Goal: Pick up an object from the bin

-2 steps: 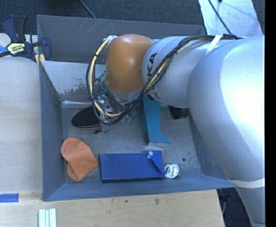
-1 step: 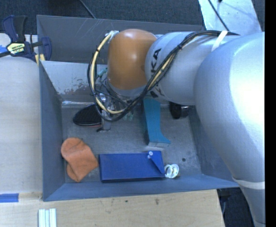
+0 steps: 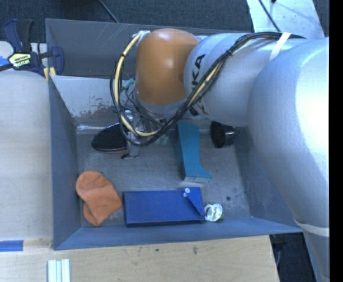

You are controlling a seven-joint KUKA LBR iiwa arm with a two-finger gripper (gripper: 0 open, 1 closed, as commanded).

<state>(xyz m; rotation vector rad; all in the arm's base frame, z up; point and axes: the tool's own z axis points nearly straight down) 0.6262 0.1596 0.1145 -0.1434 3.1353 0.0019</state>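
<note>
My gripper (image 3: 133,148) reaches down under the arm's wrist into the back left part of the bin. Its tip stands at the right end of a black oval thing (image 3: 108,138) that lies flat on the floor there, touching or almost touching it. Just right of the gripper, a light blue flat strip (image 3: 190,151) lies lengthwise toward the front. Nothing shows held in the gripper.
An orange cloth lump (image 3: 98,197) sits at the front left. A dark blue flat box (image 3: 161,207) lies along the front wall, with a small clear and white piece (image 3: 213,212) at its right end. A black round knob (image 3: 223,134) lies partly under the arm.
</note>
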